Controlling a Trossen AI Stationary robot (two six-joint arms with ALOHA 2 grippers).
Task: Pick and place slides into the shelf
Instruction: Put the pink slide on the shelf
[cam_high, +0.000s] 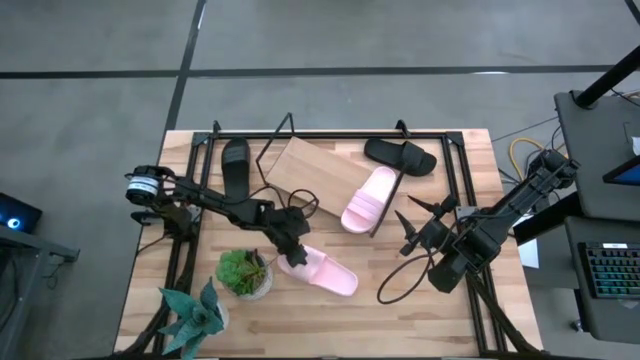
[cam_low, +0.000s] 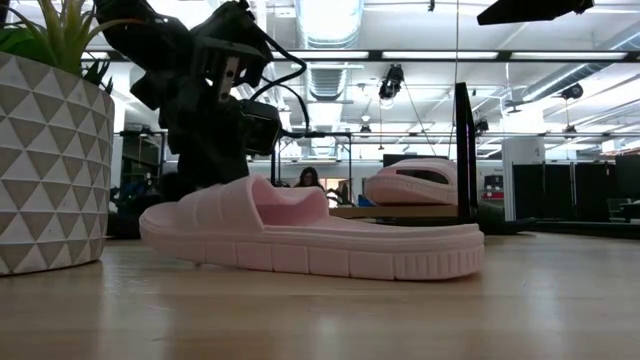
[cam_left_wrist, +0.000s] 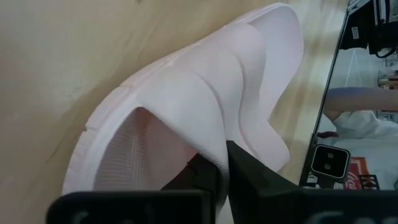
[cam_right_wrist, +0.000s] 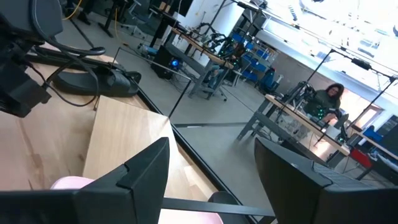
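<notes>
The left pincer (cam_high: 292, 253) is reaching out over the middle of the bench (cam_high: 440, 320) and is clamping the strap of a pale pink slide (cam_high: 325, 271). In the left wrist view its dark fingers (cam_left_wrist: 249, 180) are pinching the strap's edge, with the sole (cam_left_wrist: 205, 62) stretching away from them across the wood. In the low view that slide (cam_low: 310, 235) is lying flat on the bench with the pincer (cam_low: 215, 150) over its strapped end.

Just behind the left pincer the shelf (cam_high: 305, 165) is sitting tilted within its black wire frame (cam_high: 280, 130). A second pink slide (cam_high: 368, 199) is lying past the pincer at the shelf's edge, partly overhanging it. One black slide (cam_high: 236, 168) is lying beside the shelf, alongside the left arm, and the other black slide (cam_high: 400, 155) is lying farther off, beyond the shelf's far corner.

Close beside the left pincer a small potted plant (cam_high: 244, 272) is standing, and a second spiky plant (cam_high: 195, 312) is standing farther toward the bench's corner.

The right pincer (cam_high: 420, 222) is hovering well apart from the held slide, off toward the second pink slide, with its fingers (cam_right_wrist: 143, 174) spread and nothing between them.
</notes>
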